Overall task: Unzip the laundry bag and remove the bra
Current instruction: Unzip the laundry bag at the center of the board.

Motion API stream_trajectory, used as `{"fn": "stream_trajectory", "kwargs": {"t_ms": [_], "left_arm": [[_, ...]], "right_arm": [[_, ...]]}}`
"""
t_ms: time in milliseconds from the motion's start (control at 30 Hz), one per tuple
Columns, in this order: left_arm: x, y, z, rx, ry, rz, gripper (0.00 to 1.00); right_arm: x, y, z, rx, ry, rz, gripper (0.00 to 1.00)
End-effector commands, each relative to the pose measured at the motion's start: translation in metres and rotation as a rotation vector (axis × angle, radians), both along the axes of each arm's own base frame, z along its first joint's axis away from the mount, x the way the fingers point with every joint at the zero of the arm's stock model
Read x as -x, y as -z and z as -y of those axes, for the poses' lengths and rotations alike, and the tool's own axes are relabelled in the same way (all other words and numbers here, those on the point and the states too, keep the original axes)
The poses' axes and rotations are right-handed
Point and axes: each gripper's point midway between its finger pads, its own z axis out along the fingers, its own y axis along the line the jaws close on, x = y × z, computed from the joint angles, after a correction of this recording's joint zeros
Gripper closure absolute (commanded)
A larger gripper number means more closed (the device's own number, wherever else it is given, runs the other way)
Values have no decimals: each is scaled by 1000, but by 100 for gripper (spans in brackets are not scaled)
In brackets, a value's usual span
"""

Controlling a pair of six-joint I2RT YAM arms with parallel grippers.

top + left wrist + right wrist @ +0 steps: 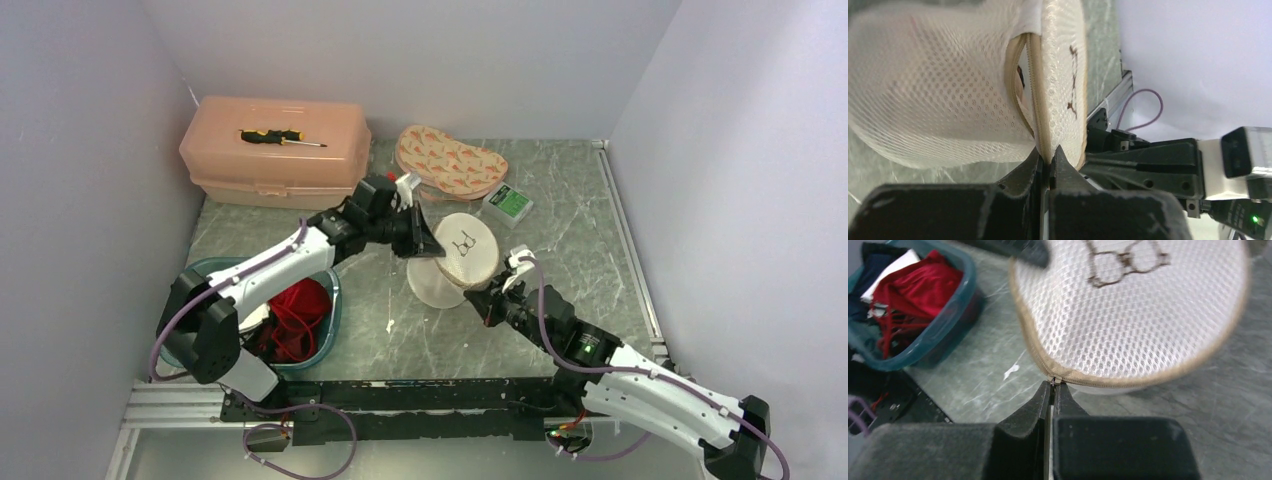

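Grey-green marbled table (570, 210), enclosed by pale walls on three sides.

Containers:
- Teal tub (331, 290), near left, beside the left arm's base. It holds a garment (300, 308), bright red with thin straps trailing, heaped with a white item and dark cloth.
- Salmon plastic box (270, 160), back left, lid shut. A screwdriver (282, 137) lies on the lid.
- Patterned pouch (450, 162), back centre, flat on the table, with a small green packet (508, 203) just beside it. Contents of both cannot be seen.
- Laundry bag (468, 248), centre: round white mesh with tan zip trim, a brown bra outline stitched on its tilted face. Nothing red shows through the mesh. The left wrist view shows a short gap in the zip line; along the near edge in the right wrist view the zip is closed.

Grippers:
- Left gripper (1049, 155): jaws closed, pinching the laundry bag's tan seam at its left edge.
- Right gripper (1053, 388): jaws closed on the zip pull (1054, 380) at the bag's near edge.

Position of the bra: inside the laundry bag, which both grippers hold. The tub lies left of the right gripper, and the left forearm passes over the tub's far rim.
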Motion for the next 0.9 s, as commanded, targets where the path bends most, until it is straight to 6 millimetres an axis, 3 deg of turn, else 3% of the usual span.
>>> {"fn": "stream_trajectory", "kwargs": {"t_ms": [0, 100, 300, 400, 467, 567, 633, 700, 800, 867], "left_arm": [[-4, -45, 13, 81, 269, 221, 96], [-11, -36, 14, 115, 325, 211, 92], [-22, 19, 14, 172, 307, 101, 84], [-30, 38, 3, 130, 233, 71, 62], [-32, 37, -9, 117, 172, 61, 42], [-24, 24, -26, 111, 117, 66, 30], [-16, 22, -41, 59, 44, 28, 15], [-5, 20, -53, 47, -26, -12, 7], [10, 27, -65, 43, -163, -104, 6], [20, 28, -60, 59, -229, -139, 6]], "right_arm": [[19, -37, -23, -37, -164, 79, 100], [24, -30, -32, -46, -188, 52, 100], [20, 6, -43, -54, -162, -32, 100], [14, 21, -43, -38, -119, -65, 100], [12, 27, -43, -28, -100, -79, 100], [8, 31, -42, -20, -75, -88, 100], [6, 30, -41, -19, -59, -90, 100], [4, 28, -40, -19, -45, -87, 100], [0, 23, -40, -24, -28, -84, 100], [-2, 22, -41, -26, -19, -84, 100]]}}
